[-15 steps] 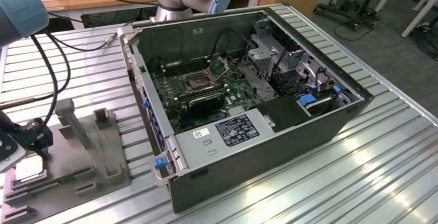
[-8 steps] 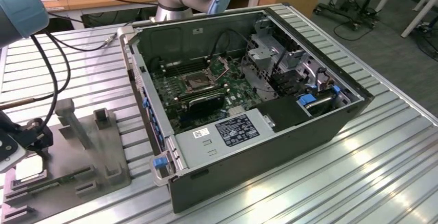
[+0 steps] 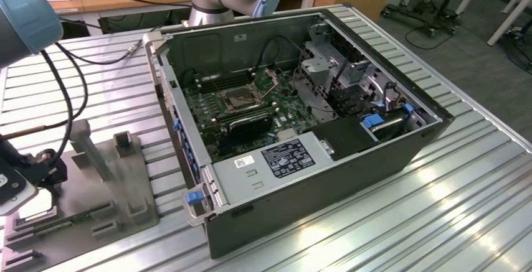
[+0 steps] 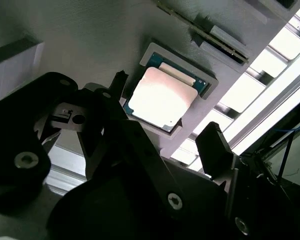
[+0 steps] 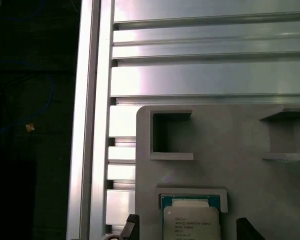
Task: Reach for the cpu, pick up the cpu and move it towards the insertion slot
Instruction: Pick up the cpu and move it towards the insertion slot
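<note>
The cpu (image 4: 162, 97), a flat square chip with a pale metal face, lies in a shallow recess of the grey tray (image 4: 90, 30). It also appears in the first wrist view as the cpu (image 5: 192, 222). My gripper (image 4: 167, 112) hangs just above it, open, with one black fingertip (image 4: 121, 80) on each side and nothing between them. The same open gripper (image 5: 190, 229) straddles the chip in the first wrist view. The insertion slot (image 3: 237, 99), a dark socket with a shiny metal frame, sits on the green board inside the open computer case (image 3: 332, 178).
The grey tray (image 3: 124, 185) stands on the slatted metal table at the exterior view's left, with upright posts (image 3: 91, 147) and a thin green memory stick (image 3: 62, 222). Cables (image 3: 62, 98) hang from the arm. The case walls rise around the board.
</note>
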Tool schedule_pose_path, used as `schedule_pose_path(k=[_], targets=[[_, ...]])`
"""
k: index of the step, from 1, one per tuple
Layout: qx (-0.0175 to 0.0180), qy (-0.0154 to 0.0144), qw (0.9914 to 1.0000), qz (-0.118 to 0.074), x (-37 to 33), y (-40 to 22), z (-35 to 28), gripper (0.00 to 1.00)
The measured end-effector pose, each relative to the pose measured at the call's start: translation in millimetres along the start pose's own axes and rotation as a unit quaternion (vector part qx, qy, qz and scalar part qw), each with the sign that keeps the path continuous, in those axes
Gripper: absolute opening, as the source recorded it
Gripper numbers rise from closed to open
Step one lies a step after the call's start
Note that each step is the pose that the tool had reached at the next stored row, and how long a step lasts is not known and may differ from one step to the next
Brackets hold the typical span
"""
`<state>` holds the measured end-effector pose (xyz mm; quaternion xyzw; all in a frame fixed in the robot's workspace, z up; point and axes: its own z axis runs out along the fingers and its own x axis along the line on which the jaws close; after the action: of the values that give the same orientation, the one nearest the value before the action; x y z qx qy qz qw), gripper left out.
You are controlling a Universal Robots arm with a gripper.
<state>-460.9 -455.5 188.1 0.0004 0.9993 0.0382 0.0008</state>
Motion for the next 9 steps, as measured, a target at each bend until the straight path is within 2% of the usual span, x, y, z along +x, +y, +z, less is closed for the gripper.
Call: schedule_pose_path(k=[5,9], targets=[[0.0000,0.0001,1.00000,0.000,-0.1,-1.1,8.1,0.83],[0.0001,0.0001,1.00000,0.000,0.0,-1.5,9.9,0.81]])
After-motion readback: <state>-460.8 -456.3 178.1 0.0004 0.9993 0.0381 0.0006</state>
